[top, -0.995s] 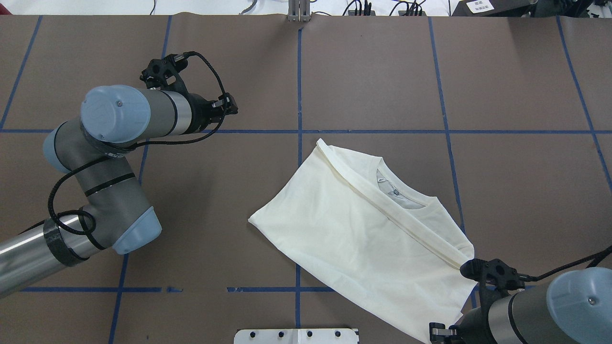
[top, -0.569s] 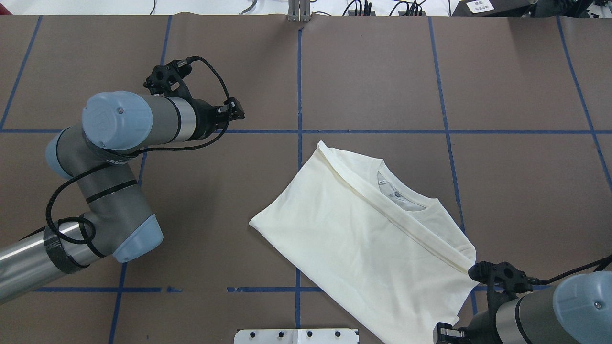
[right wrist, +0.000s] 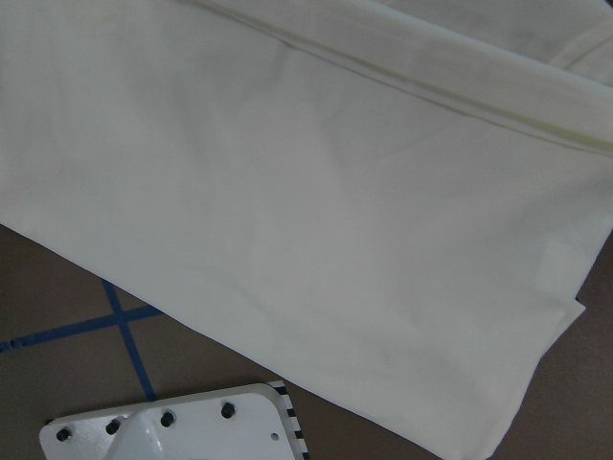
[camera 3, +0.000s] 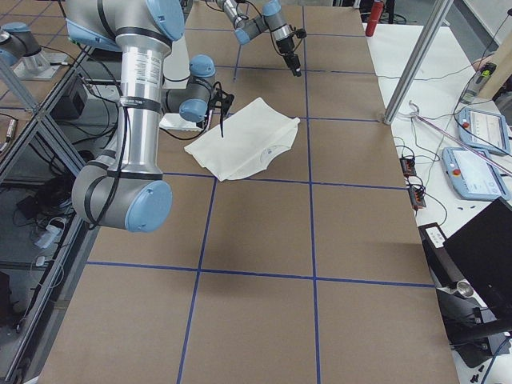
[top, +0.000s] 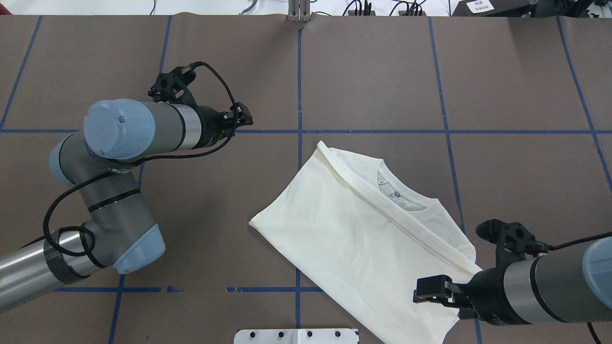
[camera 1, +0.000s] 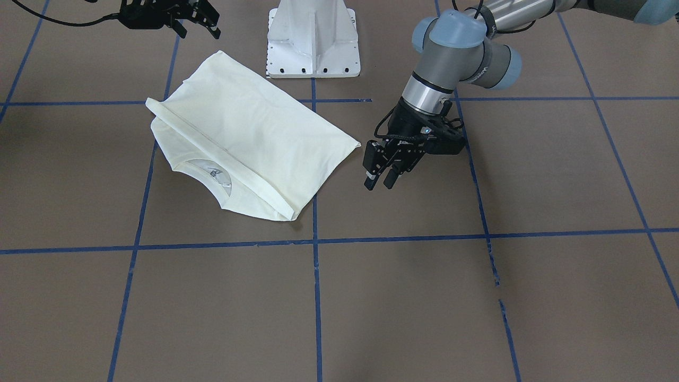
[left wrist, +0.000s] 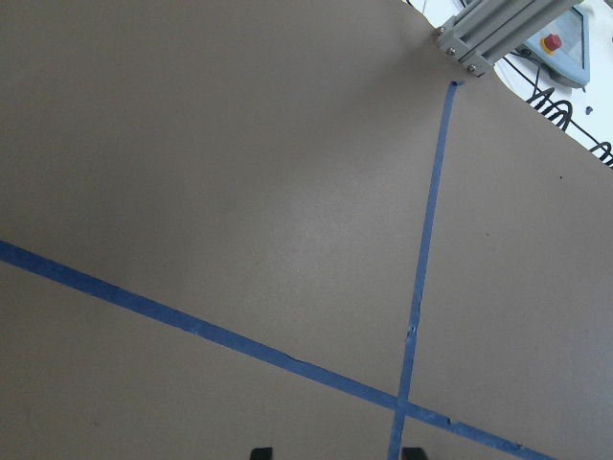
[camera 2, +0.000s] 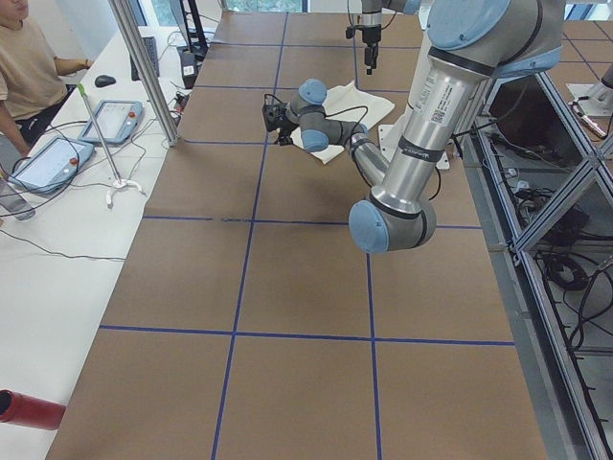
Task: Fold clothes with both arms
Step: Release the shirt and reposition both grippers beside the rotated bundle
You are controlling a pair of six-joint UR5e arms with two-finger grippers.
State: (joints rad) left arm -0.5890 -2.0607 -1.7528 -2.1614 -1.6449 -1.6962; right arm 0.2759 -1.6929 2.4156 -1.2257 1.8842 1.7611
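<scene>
Cream shirt (top: 363,239) lies half-folded — right gripper (top: 423,290) has swung over its near corner, left gripper (camera 1: 381,182) edges closer, both parted and empty; next fold's grasp seems imminent.

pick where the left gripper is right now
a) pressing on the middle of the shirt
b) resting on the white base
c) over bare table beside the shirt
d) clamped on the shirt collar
c: in the front-facing view the left gripper hangs over bare table, apart from the shirt, with its fingers spread and nothing between them.
</scene>
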